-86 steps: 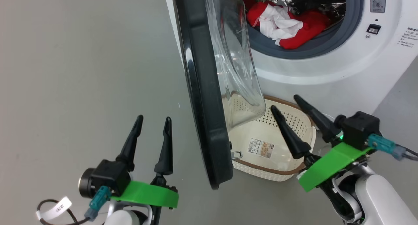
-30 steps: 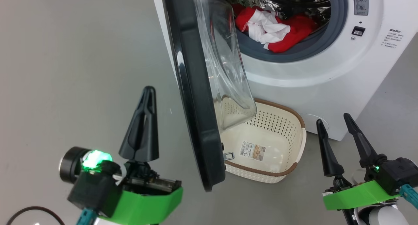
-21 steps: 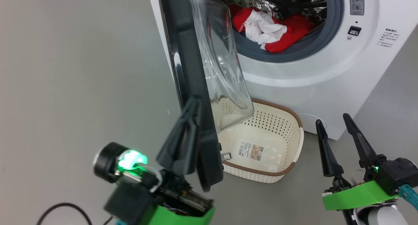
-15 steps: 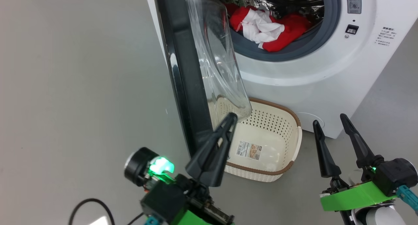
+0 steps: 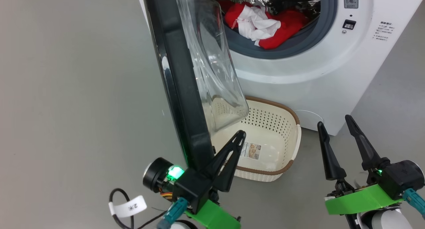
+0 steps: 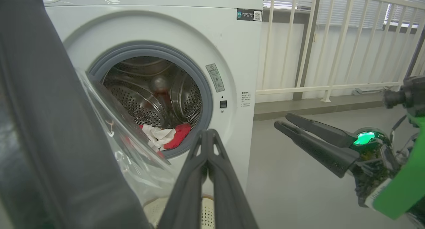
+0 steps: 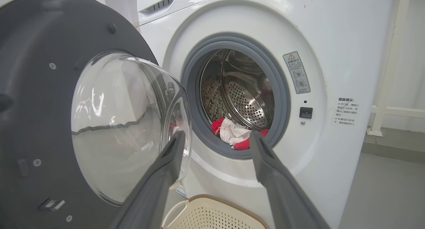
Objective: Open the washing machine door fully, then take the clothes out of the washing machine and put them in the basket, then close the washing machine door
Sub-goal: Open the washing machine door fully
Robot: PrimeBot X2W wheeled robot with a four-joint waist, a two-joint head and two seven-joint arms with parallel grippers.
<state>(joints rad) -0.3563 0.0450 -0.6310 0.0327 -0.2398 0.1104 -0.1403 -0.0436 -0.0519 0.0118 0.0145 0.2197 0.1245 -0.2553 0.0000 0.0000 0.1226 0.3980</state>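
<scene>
Door step in hand, we judge. The washing machine door (image 5: 181, 82) stands partly open, edge-on to us in the head view, not swung wide.

Left gripper (image 5: 239, 136): fingers pressed together, holding nothing, set on the door's inner side by its lower edge, tips pointing up beside the glass bowl (image 5: 212, 66). Whether it touches the door we cannot tell. Right gripper (image 5: 333, 121): fingers spread, empty, well apart from the door, on the far side of the basket (image 5: 275, 122).

Risks we note:
- Closed fingers may skid along the door's glossy black rim (image 5: 196, 136) when pushing outward: smooth face, nothing to hook.
- Tips ride close to the glass bowl; a push aimed too high would land on glass, not rim.
- Basket sits directly under the door's glass side; a low arm could snag its brown edge (image 5: 265, 171) and drag it.
- A half-open door crowds the reach toward the clothes (image 5: 262, 23).

Clothes: a crumpled heap, bright red with a white panel on top, soft, folded over itself. It lies behind the door, low at the front of the drum (image 7: 245, 99), resting on the grey ring (image 5: 298, 45) of the washing machine (image 5: 298, 76). How many pieces, we cannot tell.
</scene>
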